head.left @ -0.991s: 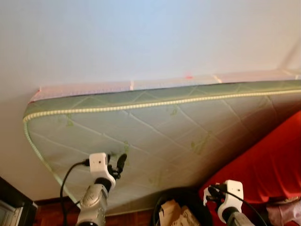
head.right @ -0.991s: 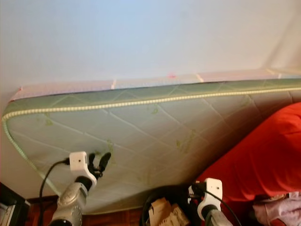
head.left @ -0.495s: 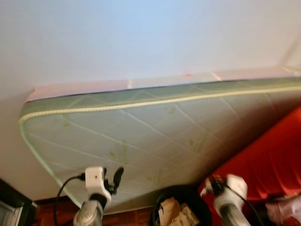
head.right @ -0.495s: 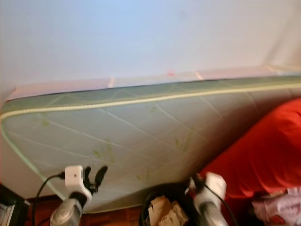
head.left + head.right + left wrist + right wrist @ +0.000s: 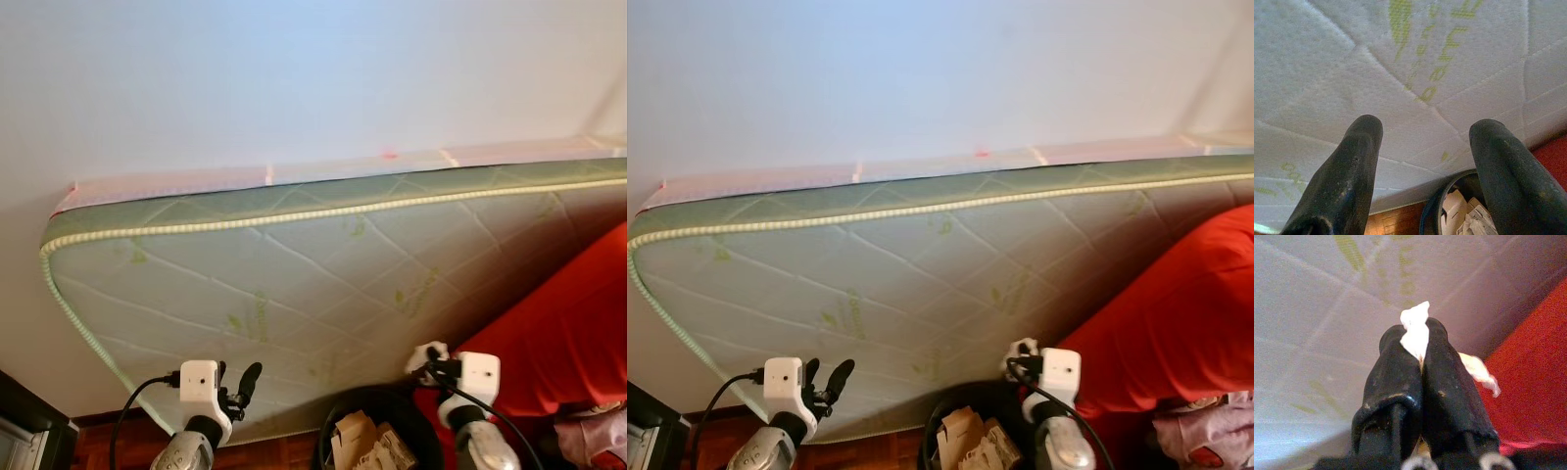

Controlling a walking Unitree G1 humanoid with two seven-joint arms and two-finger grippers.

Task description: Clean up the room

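My left hand (image 5: 238,385) hangs released before the leaning mattress (image 5: 323,284). The black bin (image 5: 377,436) sits low between my arms. My right hand (image 5: 1418,355) is clenched on a white paper scrap (image 5: 1415,333); I'd centre it over the bin before releasing.

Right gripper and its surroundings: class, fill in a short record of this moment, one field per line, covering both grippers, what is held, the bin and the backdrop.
right gripper: fingers shut on a white scrap of tissue, raised above the bin
left gripper: fingers open, holding nothing, pointed at the mattress
bin: black bin on the floor between the arms, with crumpled paper inside
mattress: quilted, green-printed, leaning against the wall
red cover: to the robot's right, beside the bin
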